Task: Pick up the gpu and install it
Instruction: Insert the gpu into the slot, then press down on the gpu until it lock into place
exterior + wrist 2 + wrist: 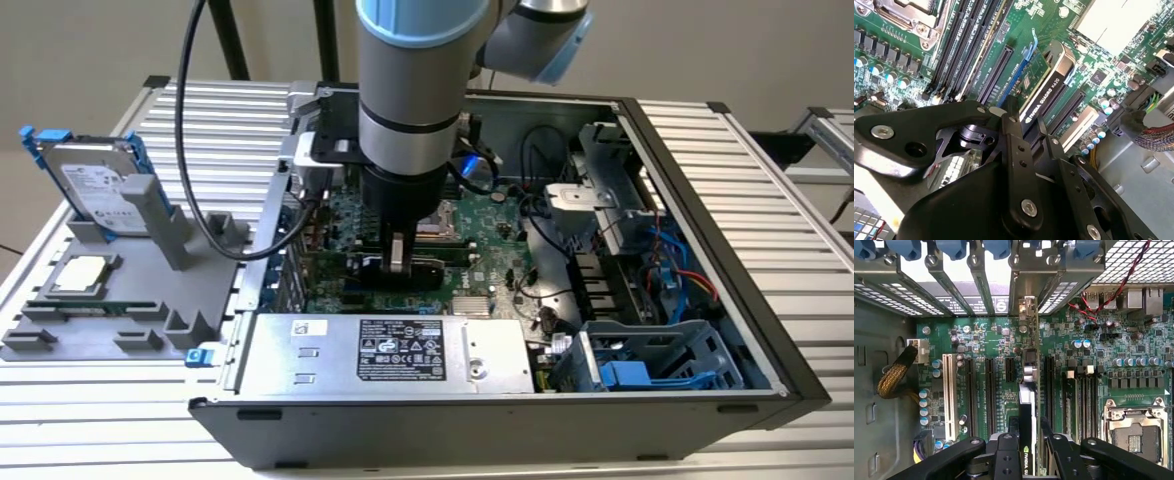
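Inside the open computer case [694,180], the hand [400,262] grips the gpu [1046,87] by its top edge, holding it upright on edge over a slot of the green motherboard [994,340].

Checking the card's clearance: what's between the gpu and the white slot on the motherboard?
In the first wrist view, three empty black expansion slots on the green motherboard lie between the gpu, gripped on edge by the gripper, and the white slot.
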You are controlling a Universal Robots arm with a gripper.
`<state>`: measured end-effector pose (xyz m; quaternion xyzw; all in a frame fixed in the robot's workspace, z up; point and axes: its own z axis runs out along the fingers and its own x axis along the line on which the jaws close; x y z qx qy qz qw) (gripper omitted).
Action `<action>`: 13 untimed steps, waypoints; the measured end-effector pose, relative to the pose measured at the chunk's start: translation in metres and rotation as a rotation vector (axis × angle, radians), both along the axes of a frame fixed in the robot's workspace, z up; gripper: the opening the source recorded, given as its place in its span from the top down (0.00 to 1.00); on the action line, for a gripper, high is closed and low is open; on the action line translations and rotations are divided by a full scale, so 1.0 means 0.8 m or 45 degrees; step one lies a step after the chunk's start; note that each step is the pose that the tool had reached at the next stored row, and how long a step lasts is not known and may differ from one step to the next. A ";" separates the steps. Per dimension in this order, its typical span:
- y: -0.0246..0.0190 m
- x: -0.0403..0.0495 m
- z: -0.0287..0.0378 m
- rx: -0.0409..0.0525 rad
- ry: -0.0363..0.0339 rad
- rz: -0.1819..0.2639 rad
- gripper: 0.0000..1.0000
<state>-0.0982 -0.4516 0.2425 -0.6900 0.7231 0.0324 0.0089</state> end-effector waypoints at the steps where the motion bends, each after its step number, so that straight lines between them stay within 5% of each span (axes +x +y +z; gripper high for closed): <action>1: 0.0000 0.000 -0.0001 0.000 -0.0001 0.000 1.00; 2: 0.0002 0.000 -0.0008 0.002 -0.0009 0.000 1.00; 3: 0.0005 0.000 -0.0021 0.004 -0.0023 0.000 0.00; 11: 0.0000 0.000 -0.0004 0.000 0.0000 0.000 0.00; 13: 0.0000 0.000 0.0060 0.001 0.0001 0.000 0.00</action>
